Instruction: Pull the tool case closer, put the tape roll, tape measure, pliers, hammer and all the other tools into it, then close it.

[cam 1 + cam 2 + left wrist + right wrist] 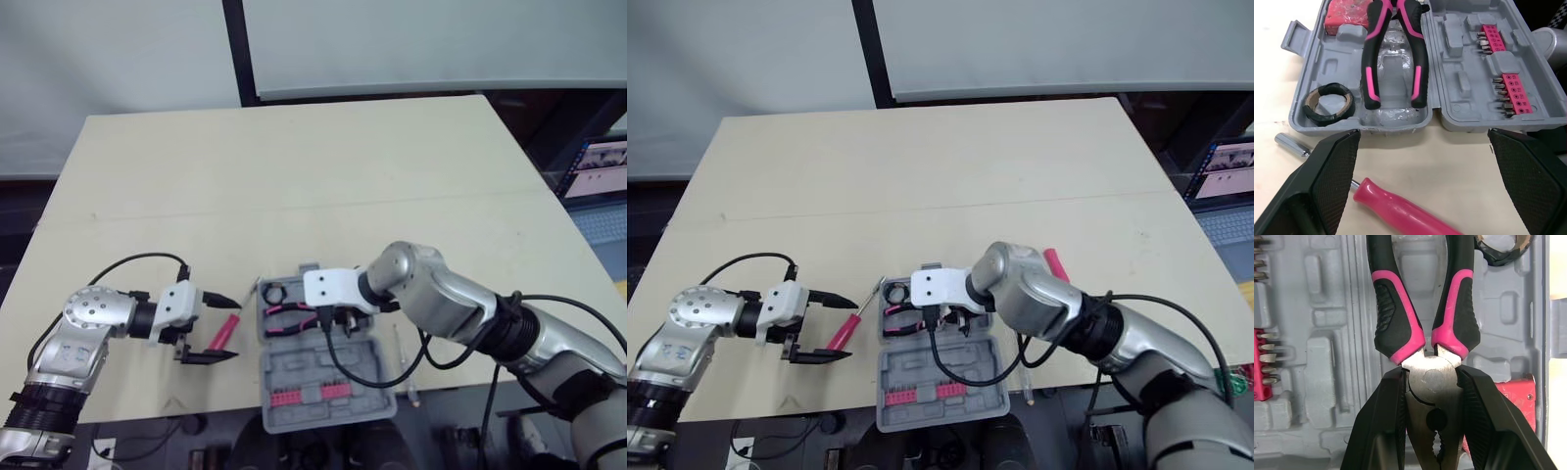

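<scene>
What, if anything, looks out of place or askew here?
The open grey plastic tool case sits at the beige table's near edge, its bit-holder half seemingly overhanging. Nothing else stands out; the right gripper holds the pink-and-black pliers inside the case.

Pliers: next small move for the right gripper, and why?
Probably open the right gripper and lift away: it clamps the head of the pliers, whose handles already appear to rest in the tool case beside the tape roll.

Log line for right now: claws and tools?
right claw: shut on pliers, in open tool case | left claw: open over pink screwdriver on table | tape roll, tape measure: in case
</scene>
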